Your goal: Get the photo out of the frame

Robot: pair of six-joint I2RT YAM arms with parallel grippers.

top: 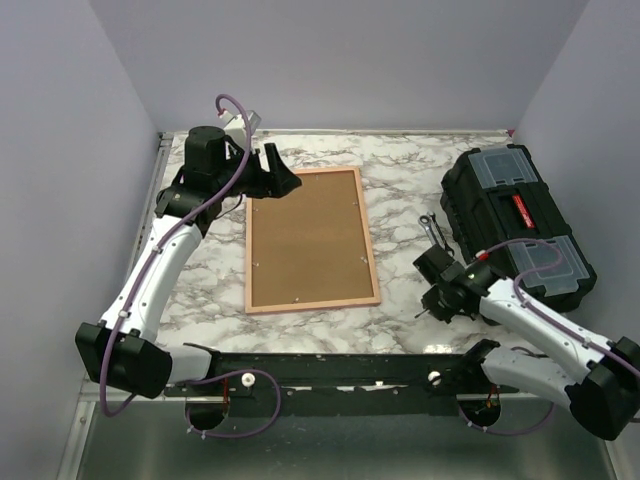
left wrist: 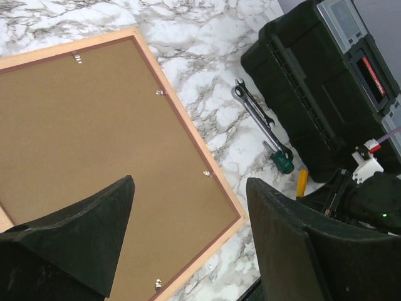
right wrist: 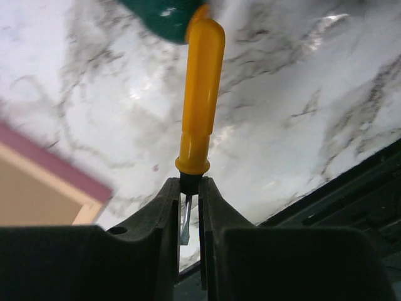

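Two pincers: left pincer [top: 281,176] spread above the frame [top: 312,238], back up; right pincer [right wrist: 188,189] pinching a screwdriver [right wrist: 200,94] by its shaft.

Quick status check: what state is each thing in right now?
frame: face down, backing board in place
photo: not visible
left gripper: open, over the frame
right gripper: shut on the shaft of the screwdriver
toolbox: closed
wrench: lying flat by the toolbox

Nothing is reading clearly; a red label [left wrist: 374,75] is sitting on the lid of the black toolbox [top: 515,235], its lettering too small to make out
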